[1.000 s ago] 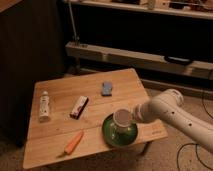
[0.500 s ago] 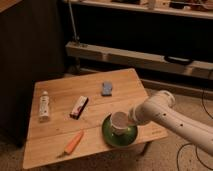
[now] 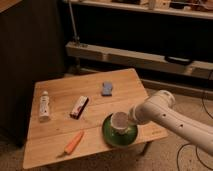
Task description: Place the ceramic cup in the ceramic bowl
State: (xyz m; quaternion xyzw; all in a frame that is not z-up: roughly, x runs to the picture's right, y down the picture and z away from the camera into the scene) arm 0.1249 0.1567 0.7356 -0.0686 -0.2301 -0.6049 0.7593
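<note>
Gripping the ceramic cup (image 3: 119, 121) inside the ceramic bowl (image 3: 111, 137), gripper (image 3: 128, 118).

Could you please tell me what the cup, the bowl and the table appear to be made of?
The ceramic cup, at the gripper, looks like plain white glazed ceramic, smooth and pale. The ceramic bowl looks like dark green glazed ceramic. The table appears to be light wood: plank seams and grain show.

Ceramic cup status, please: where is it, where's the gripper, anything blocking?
Gripper at the ceramic cup, right side. Cup over the ceramic bowl, inside its rim; seated or not, cannot tell. Carrot and other items lie apart, nothing blocking.
</note>
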